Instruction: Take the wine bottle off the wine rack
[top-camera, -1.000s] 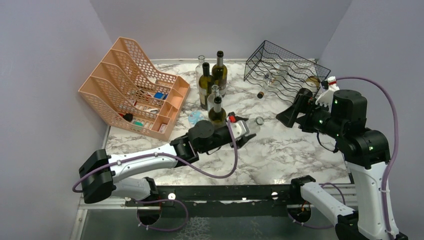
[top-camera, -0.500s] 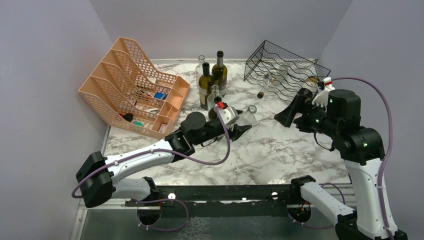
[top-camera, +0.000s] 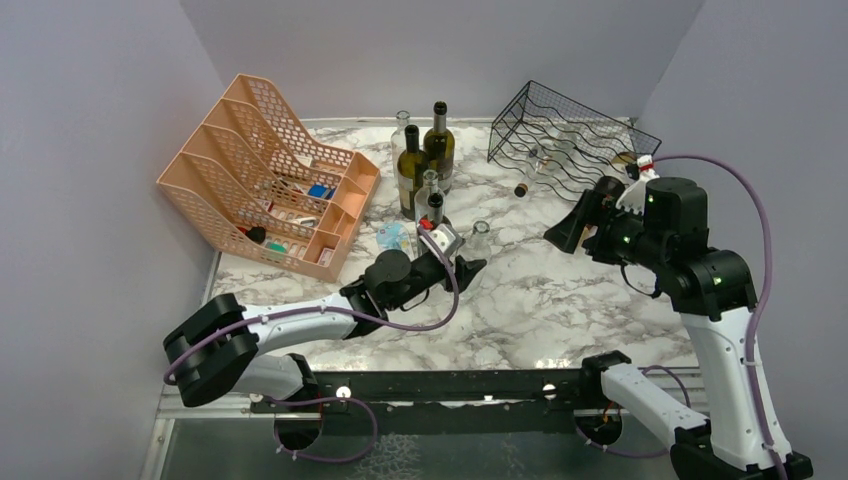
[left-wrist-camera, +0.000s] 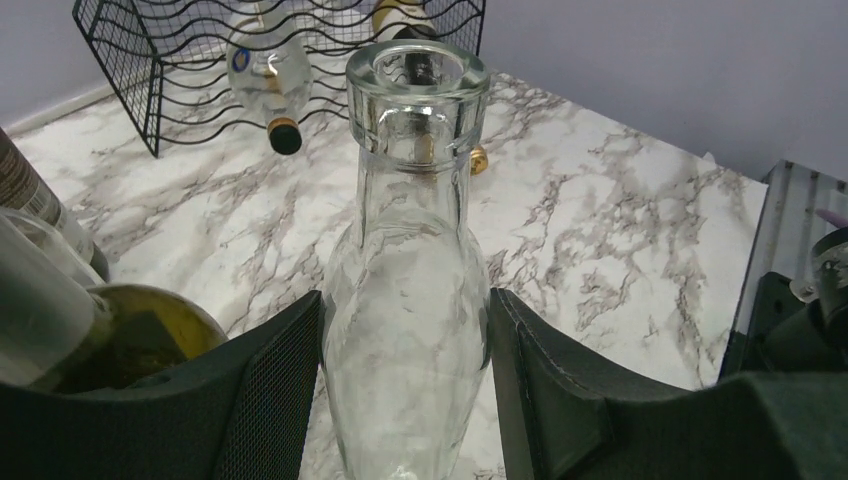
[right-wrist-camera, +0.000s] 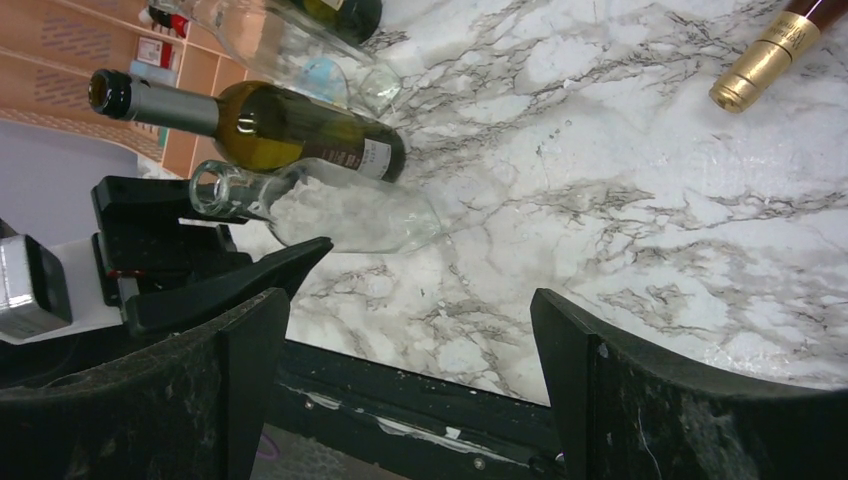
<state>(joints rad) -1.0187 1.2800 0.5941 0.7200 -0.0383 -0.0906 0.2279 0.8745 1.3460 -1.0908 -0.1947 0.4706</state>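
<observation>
The left gripper (left-wrist-camera: 405, 385) is closed on the clear bottle (left-wrist-camera: 408, 290), its two black fingers (left-wrist-camera: 270, 400) pressed against either side of the upper body. The bottle is held upright and uncapped above the marble table (top-camera: 560, 300), just in front of a cluster of standing bottles (top-camera: 425, 160) and well apart from the rack (top-camera: 570, 140). The right gripper (right-wrist-camera: 410, 330) hovers near the rack's front corner with its jaws wide and nothing between them, pointing across the table toward the clear bottle. In the rack's lower tiers lies a clear, blue-labelled bottle (left-wrist-camera: 262, 75) with a dark cap poking out of the front, and beside it a gold-foiled neck (right-wrist-camera: 765, 50) also sticks out. A peach organizer (top-camera: 260, 170) sits at the far left of the table.
</observation>
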